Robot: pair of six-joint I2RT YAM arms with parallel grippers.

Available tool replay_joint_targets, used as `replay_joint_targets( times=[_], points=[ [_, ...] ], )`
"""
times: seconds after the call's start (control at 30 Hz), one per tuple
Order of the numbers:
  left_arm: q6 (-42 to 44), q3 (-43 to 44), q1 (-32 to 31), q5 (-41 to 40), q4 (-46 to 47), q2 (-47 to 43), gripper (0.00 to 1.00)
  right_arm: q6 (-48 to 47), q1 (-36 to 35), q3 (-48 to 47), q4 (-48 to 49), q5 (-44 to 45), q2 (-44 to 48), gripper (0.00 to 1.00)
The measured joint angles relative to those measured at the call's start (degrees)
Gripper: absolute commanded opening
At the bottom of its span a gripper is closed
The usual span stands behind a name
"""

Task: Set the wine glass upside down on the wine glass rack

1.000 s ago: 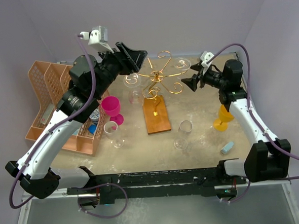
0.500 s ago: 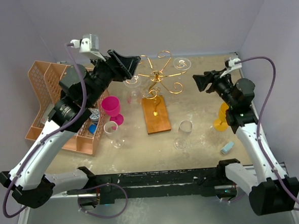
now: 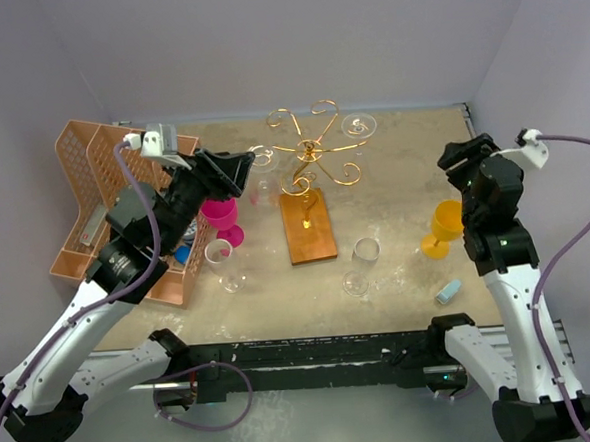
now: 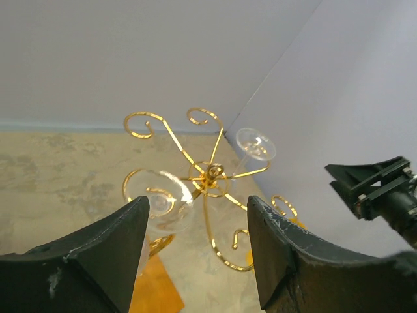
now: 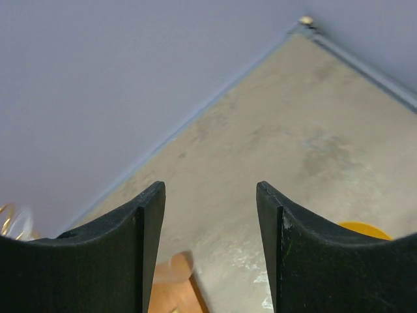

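Observation:
The gold wine glass rack stands on its wooden base at the table's middle back. One clear wine glass hangs upside down from a left arm, its foot resting in the curl. A second glass hangs at the back right, foot up. Two more clear glasses stand upright on the table. My left gripper is open and empty, just left of the rack. My right gripper is open and empty, well right of it.
A peach lattice organiser sits at the left with small items inside. A pink glass stands beside it and a yellow glass at the right. A small blue object lies near the front right.
Both arms have drawn back from the rack: the left one down and to the left, the right one out to the right. The glasses on the rack have stayed put.

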State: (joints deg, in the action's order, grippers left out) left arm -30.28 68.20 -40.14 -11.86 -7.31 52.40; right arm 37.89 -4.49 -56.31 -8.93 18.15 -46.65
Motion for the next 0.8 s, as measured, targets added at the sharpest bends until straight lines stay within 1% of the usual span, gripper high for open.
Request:
replay_joint_targets(
  times=[0.1,0.13,0.2,0.27,0.47,0.63,0.8],
  points=[
    [1.0,-3.6,0.0,-1.4,0.3,-1.9,0.59,5.2,0.0,-1.3,-6.6,11.0,-0.5,0.60],
    [1.5,-4.2,0.0,-1.9,0.3,-2.4,0.59,6.6,0.0,-1.3,-8.6,13.4,-0.5,0.61],
    [2.3,-4.7,0.0,-2.8,0.5,-2.9,0.59,9.4,0.0,-1.3,-12.2,17.2,-0.5,0.61],
    [3.0,-4.7,0.0,-3.4,0.6,-3.2,0.59,11.7,0.0,-1.0,-14.1,18.6,-0.3,0.59],
    [4.0,-5.3,0.0,-3.8,1.6,-3.7,0.59,16.4,0.0,1.9,-17.7,18.2,0.0,0.58],
    [4.2,-5.3,0.0,-3.8,1.8,-3.5,0.59,18.4,0.0,3.0,-16.6,16.1,-2.2,0.57],
    [4.4,-5.3,0.0,-3.8,1.8,-3.5,0.59,22.2,0.0,6.3,-15.7,14.9,-6.2,0.57]
  ],
)
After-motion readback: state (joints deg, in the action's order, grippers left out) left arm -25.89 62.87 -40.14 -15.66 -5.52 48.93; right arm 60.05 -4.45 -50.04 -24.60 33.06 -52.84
